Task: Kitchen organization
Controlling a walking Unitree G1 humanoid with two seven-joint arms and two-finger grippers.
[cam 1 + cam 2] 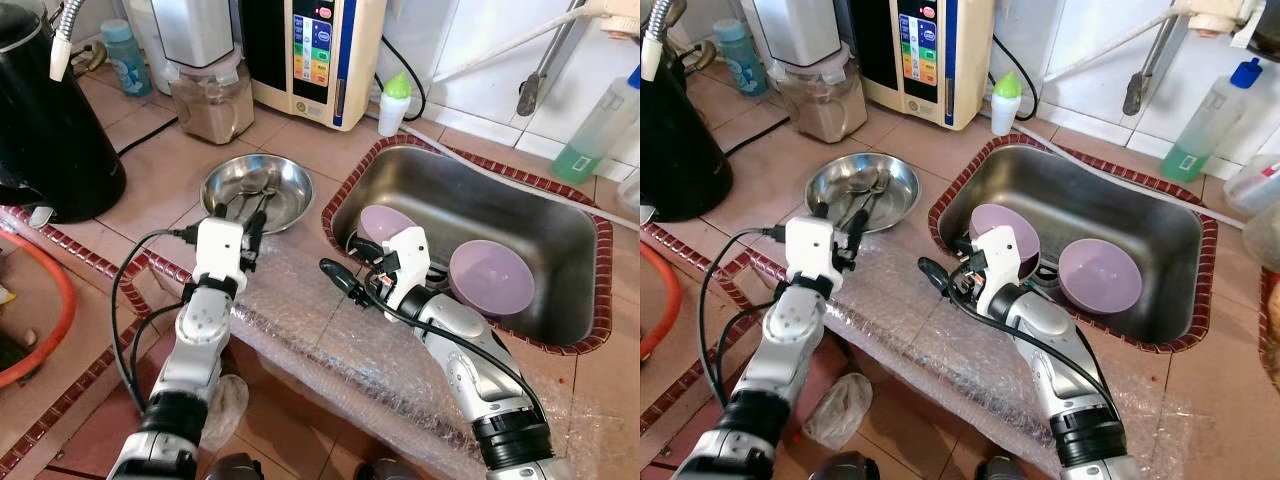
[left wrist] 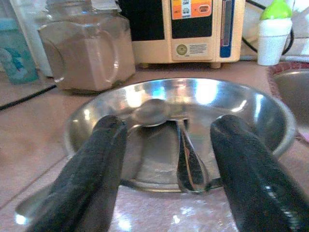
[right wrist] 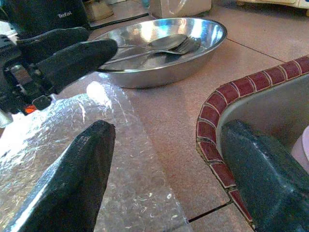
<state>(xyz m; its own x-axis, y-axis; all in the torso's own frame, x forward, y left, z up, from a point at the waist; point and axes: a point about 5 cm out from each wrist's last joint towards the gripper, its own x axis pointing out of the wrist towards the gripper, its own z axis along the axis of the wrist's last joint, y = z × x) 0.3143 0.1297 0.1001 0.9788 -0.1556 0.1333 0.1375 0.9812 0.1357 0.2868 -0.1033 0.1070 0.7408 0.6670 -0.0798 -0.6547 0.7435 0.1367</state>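
A shallow steel dish (image 1: 290,180) holding a spoon (image 2: 152,111) and a fork (image 3: 186,46) sits on the tiled counter, left of the sink (image 1: 560,225). My left gripper (image 1: 237,215) is open at the dish's near rim, its fingers (image 2: 91,169) pointing into it with the fork's handle between them. My right gripper (image 1: 345,262) hovers open and empty over the counter between the dish and the sink's red-tiled edge (image 3: 217,116), pointing towards the dish. Two purple bowls (image 1: 385,225) (image 1: 490,275) lie in the sink.
Bubble wrap (image 1: 320,330) covers the counter's front edge under both arms. A black kettle (image 1: 50,120) stands at the left. Behind the dish stand a jar of brown powder (image 1: 210,100), a water purifier (image 1: 310,55) and a small green-capped bottle (image 1: 395,100). A green soap bottle (image 1: 590,130) stands behind the sink.
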